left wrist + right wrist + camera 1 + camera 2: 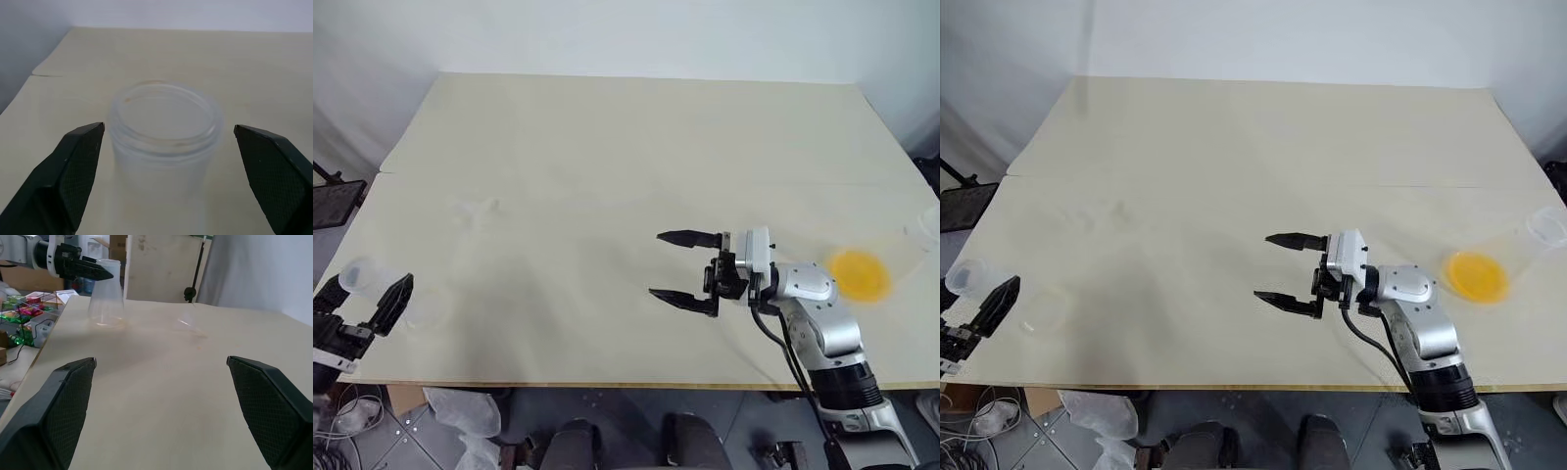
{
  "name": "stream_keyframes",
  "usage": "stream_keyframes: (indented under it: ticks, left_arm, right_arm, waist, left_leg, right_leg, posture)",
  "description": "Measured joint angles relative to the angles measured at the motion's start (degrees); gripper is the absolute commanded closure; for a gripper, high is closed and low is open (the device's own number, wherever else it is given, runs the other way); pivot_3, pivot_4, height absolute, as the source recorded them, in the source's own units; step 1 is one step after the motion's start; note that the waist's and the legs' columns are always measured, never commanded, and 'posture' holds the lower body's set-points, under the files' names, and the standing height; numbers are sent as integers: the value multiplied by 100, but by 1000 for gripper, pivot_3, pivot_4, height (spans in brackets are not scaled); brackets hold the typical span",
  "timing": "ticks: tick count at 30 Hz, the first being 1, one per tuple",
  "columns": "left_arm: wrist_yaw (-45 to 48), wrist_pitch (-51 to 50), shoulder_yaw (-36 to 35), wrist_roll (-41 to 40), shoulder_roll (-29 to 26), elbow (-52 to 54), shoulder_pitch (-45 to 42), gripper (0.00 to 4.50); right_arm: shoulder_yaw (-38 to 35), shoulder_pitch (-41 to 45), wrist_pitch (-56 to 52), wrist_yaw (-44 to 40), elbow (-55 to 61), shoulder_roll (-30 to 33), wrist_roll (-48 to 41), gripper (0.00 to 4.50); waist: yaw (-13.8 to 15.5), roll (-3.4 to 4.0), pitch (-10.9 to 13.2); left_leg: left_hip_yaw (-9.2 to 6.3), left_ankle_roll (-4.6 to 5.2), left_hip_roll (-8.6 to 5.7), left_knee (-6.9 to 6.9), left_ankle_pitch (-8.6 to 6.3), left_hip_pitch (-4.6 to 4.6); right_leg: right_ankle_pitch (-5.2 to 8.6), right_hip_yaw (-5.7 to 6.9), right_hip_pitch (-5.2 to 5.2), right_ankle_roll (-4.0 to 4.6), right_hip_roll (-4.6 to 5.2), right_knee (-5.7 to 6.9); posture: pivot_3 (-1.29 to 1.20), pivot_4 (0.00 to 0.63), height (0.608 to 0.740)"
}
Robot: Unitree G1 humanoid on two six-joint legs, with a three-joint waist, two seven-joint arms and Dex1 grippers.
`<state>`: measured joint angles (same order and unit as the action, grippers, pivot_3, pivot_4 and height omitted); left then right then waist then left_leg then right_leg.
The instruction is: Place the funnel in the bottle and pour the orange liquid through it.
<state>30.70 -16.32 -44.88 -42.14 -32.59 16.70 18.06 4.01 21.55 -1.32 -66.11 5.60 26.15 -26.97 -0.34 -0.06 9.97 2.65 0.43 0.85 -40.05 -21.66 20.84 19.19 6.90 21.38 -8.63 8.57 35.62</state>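
The clear bottle stands upright near the table's left front corner, and its open mouth lies between the fingers of my left gripper. That gripper is open, one finger on each side of the neck without touching it. The faint transparent funnel lies on the table a little beyond the bottle. The orange liquid sits in a clear container at the right front. My right gripper hovers open over the middle front of the table, pointing left, with nothing between its fingers.
The pale table has a seam running across it. A black stand sits off the left edge. Boxes and coloured clutter lie beyond that side. Plastic bags lie on the floor below the front edge.
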Motion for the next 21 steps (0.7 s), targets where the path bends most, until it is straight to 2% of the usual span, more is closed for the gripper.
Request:
stream_keyframes:
  ticks: [1,6,7,11,14,17,21]
  left_arm:
    - [-9,-2,28,60,-23,-39,-47,592]
    - [-57,-71,35,182,-124,-220,-190,2132]
    - [-42,-96,35,177,-144,-220,-204,2220]
    - [217,-233,88,-80,-251,-118,-474,2220]
    - [513,-443,531,-234,-626,190,-942,2220]
    - [738,-747,1472,-242,-963,234,-2231,2220]
    - [1184,-1072,3132,128,-978,-237,-4188,2220]
  right_arm:
    - [0,-7,-2,31,14,0,0,0]
    - [-1,-40,-3,134,111,0,0,0]
    - [-1,-65,-1,157,112,0,1,0]
    - [-37,-253,6,264,161,48,11,0]
    - [-298,-462,20,362,284,298,51,0]
    - [-755,-893,59,589,394,533,95,0]
    - [-1201,-1640,123,909,629,651,157,0]
  waist:
    - [-1,0,0]
    - [5,0,0]
    - [6,0,0]
    - [39,-1,0]
    - [82,0,0]
    - [173,0,0]
    - [149,2,0]
  left_leg:
    - [0,0,0,0,0,0]
    - [0,-1,0,-1,0,0]
    - [0,-1,0,0,0,0]
    - [-8,-1,-1,-4,0,3]
    - [-24,0,-9,-9,0,11]
    - [-30,-1,-12,-9,0,13]
    - [-17,0,-21,2,0,13]
  right_leg:
    - [0,0,0,0,0,0]
    - [0,-1,0,0,0,1]
    - [0,0,0,0,0,1]
    - [0,2,-1,0,2,2]
    - [0,0,-3,0,5,2]
    - [0,5,-6,0,2,2]
    - [-1,6,4,-1,2,7]
  posture:
    - [0,150,740]
    - [0,150,740]
    - [0,150,740]
    - [0,150,740]
    - [0,150,740]
    - [0,150,740]
    - [0,150,740]
